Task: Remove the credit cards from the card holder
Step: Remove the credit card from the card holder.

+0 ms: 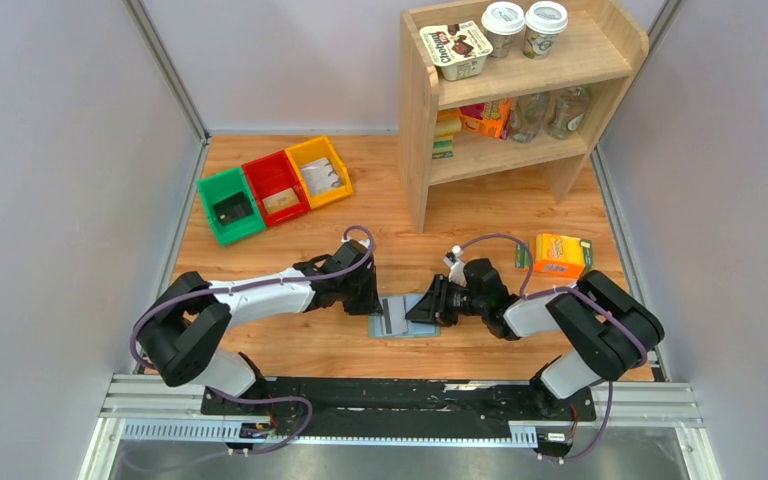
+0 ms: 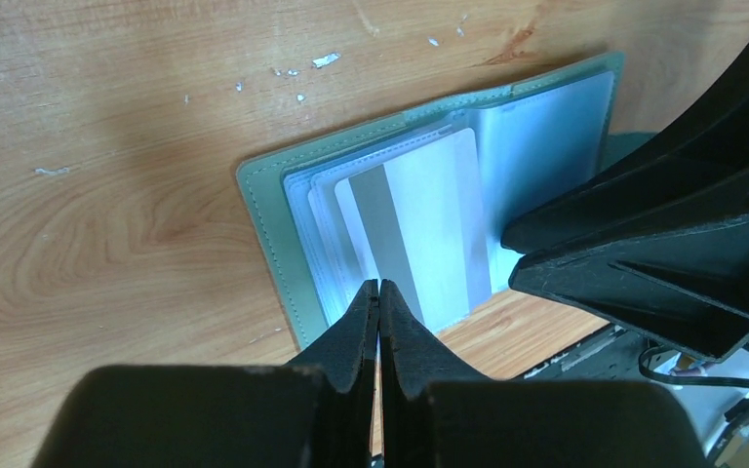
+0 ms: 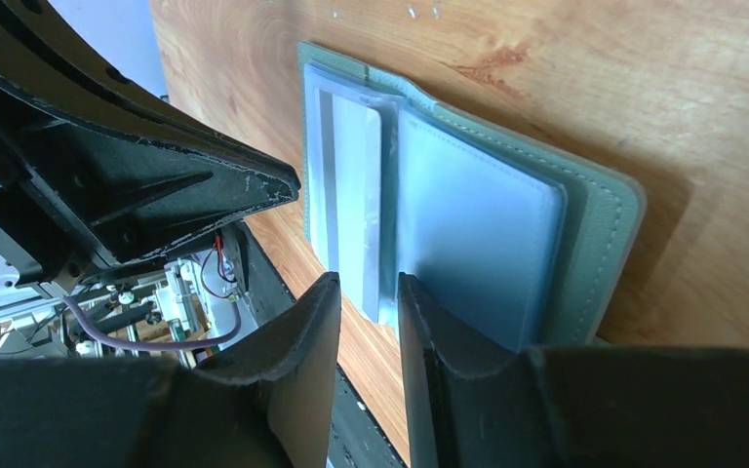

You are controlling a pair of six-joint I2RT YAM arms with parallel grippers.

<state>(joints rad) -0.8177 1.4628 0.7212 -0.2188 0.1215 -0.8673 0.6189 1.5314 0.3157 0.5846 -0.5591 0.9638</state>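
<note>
The card holder [image 1: 400, 318] lies open and flat on the wooden table between my two grippers, near the front edge. Its grey-green border [image 2: 268, 224] frames pale blue clear sleeves. A silver card with a darker stripe [image 2: 419, 224] sits in the left leaf's sleeve and also shows in the right wrist view [image 3: 351, 185]. My left gripper [image 2: 378, 288] is shut, with its tips at the near edge of that leaf; nothing shows between them. My right gripper [image 3: 369, 283] is open by a narrow gap above the holder's near edge [image 3: 595, 244], at the spine.
An orange carton [image 1: 560, 254] lies to the right. A wooden shelf [image 1: 520, 90] with cups and bottles stands at the back right. Green [image 1: 230, 205], red [image 1: 277, 187] and yellow [image 1: 320, 171] bins sit at the back left. The table's front edge runs just below the holder.
</note>
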